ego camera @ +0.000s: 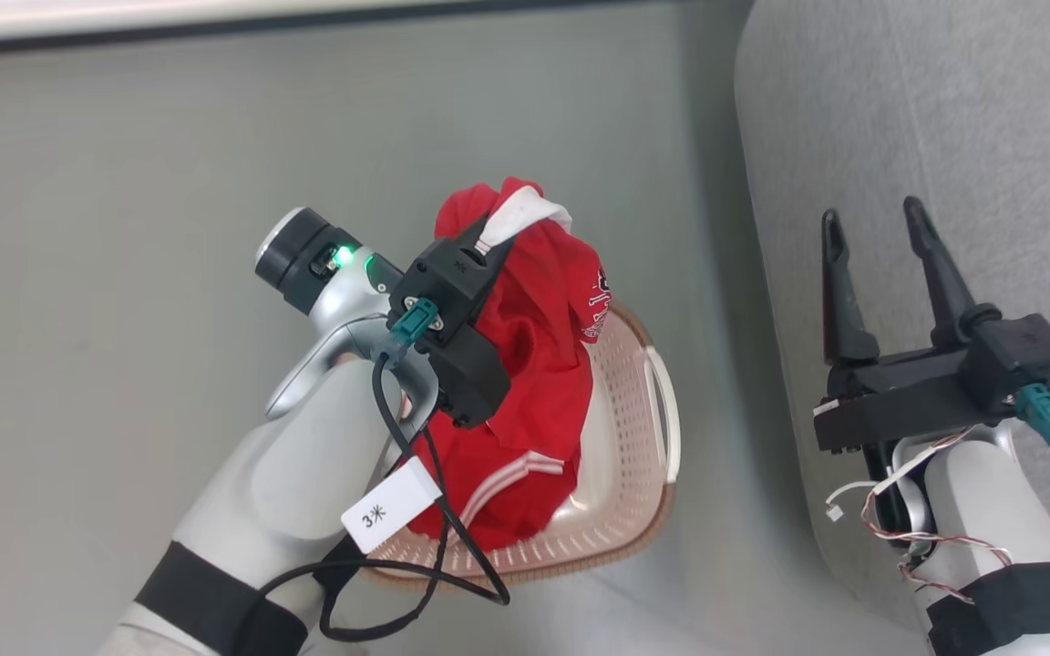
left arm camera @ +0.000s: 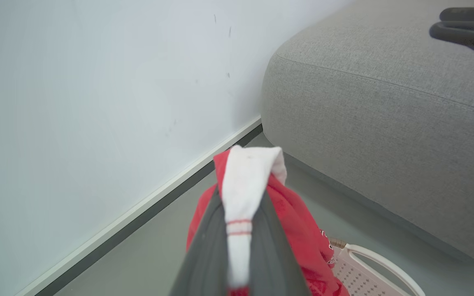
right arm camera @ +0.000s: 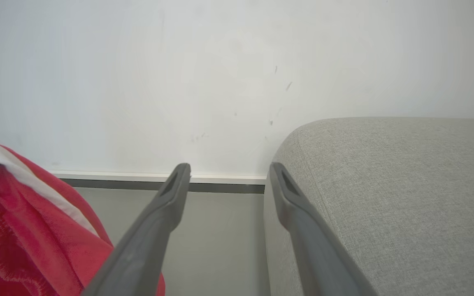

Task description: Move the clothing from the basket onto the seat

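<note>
Our left gripper (ego camera: 488,235) pinches the white band of the clothing (ego camera: 539,310), and we hold it raised above the basket (ego camera: 639,428) (lower folds reach inside). Our right gripper (ego camera: 873,226) is spread, empty, above the seat (ego camera: 944,118).

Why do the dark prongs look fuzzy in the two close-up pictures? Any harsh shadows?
Left wrist view: left pincer and gripped clothing sit near the lens, so they blur; the sofa is sharper. Right wrist view: right pincer softens toward the bottom edge. Head view: even light, a soft shadow on the floor beside the sofa.
</note>
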